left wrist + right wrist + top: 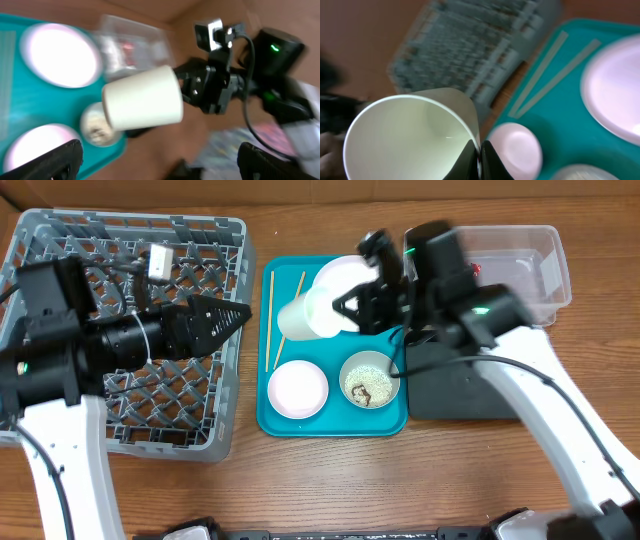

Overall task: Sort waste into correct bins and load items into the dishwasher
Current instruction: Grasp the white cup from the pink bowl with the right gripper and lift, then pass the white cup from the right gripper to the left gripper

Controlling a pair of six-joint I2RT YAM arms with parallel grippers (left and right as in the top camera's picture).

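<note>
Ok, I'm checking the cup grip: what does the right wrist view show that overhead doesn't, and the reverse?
Right wrist only: a close view of the empty inside of the white cup, with the right gripper shut on its rim. Overhead only: the clear tub, the black tray, rice in the grey-green bowl. Both: dish rack, teal tray, chopsticks, plate, pink bowl.

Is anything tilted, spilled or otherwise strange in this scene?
The small white cup hangs sideways above the teal plastic tray, pinched at its rim by the shut right gripper. Nothing appears spilled.
</note>
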